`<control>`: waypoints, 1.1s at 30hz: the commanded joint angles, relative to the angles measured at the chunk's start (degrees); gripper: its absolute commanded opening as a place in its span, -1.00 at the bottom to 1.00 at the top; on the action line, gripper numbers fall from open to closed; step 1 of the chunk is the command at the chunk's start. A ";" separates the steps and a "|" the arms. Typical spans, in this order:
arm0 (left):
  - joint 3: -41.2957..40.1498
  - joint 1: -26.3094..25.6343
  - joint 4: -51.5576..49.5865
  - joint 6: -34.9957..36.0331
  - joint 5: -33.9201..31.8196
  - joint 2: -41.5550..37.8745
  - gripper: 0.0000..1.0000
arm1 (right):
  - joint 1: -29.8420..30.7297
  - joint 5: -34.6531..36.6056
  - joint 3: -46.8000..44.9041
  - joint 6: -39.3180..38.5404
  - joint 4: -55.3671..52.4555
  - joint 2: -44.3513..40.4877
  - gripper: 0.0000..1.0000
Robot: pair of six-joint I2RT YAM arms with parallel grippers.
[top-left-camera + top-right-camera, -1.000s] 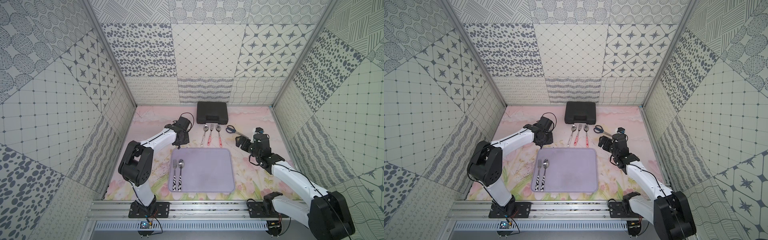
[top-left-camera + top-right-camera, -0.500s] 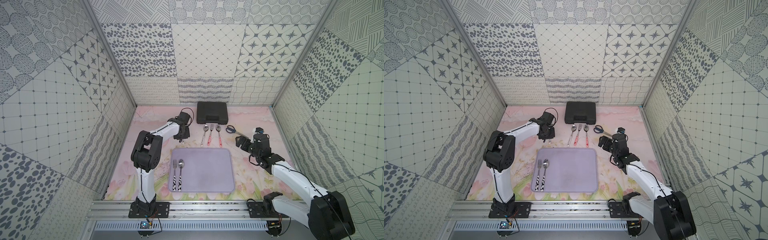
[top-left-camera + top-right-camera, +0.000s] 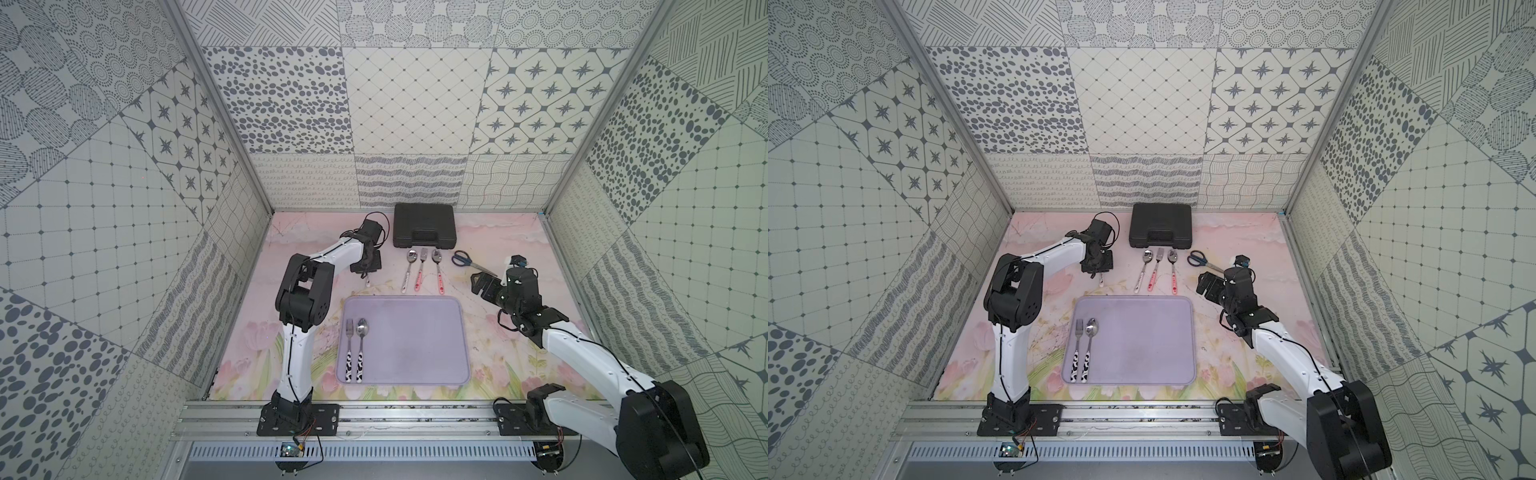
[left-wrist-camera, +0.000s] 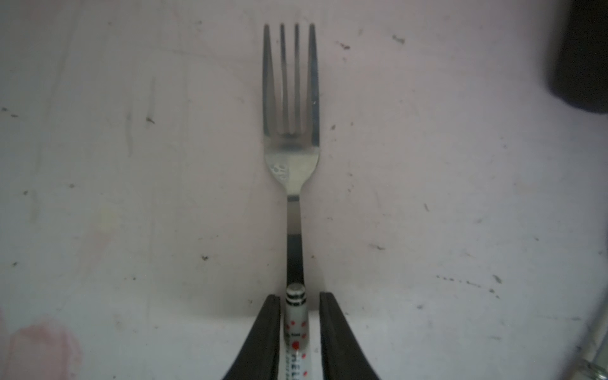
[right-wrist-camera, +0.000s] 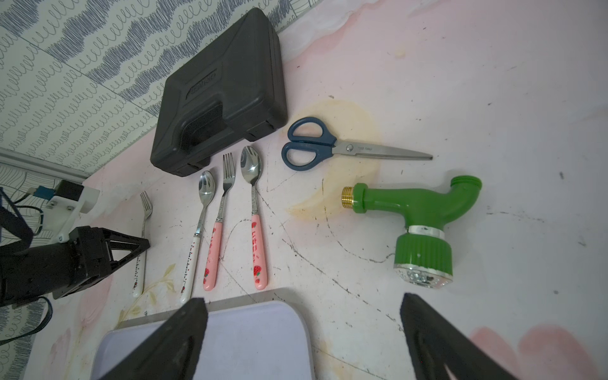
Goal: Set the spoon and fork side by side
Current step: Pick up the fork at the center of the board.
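The left pincer (image 4: 299, 296) straddles a white-handled fork (image 4: 292, 184) lying on the surface (image 4: 131, 164), beyond the tray's (image 3: 415, 332) far-left corner.
Its jaws stand narrowly apart on either side of the handle, with a slim gap on both sides. The white-handled spoon (image 5: 199, 230) lies to the fork's right, beside a pink-handled fork (image 5: 215, 243). The right pincer (image 5: 302, 298) hovers wide apart, holding nothing, right of the tray.

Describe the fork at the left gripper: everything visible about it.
The fork has four steel tines, a shiny neck with a small stamped mark, and a white handle with red dots, black rings and a silvery cap. It lies flat on the pink table. The left gripper has its jaws on either side of the handle, close in; a firm grip cannot be confirmed.
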 commanded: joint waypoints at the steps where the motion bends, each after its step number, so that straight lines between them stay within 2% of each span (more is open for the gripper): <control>1: 0.99 0.57 -2.82 1.64 -0.65 1.28 -0.54 | 0.27 0.86 -0.34 0.15 1.90 0.04 0.94; 6: 0.99 0.57 -3.02 1.55 -0.74 1.59 -0.63 | 0.28 0.87 -0.30 0.21 1.82 0.04 0.94; 17: 1.78 0.57 -4.68 1.21 -0.35 0.92 -1.00 | 0.25 0.86 -0.34 0.27 1.64 -0.14 0.94; 33: -1.43 -1.83 -5.37 -1.06 1.27 -7.68 -1.00 | 0.28 0.86 -0.34 0.20 1.64 -0.09 0.94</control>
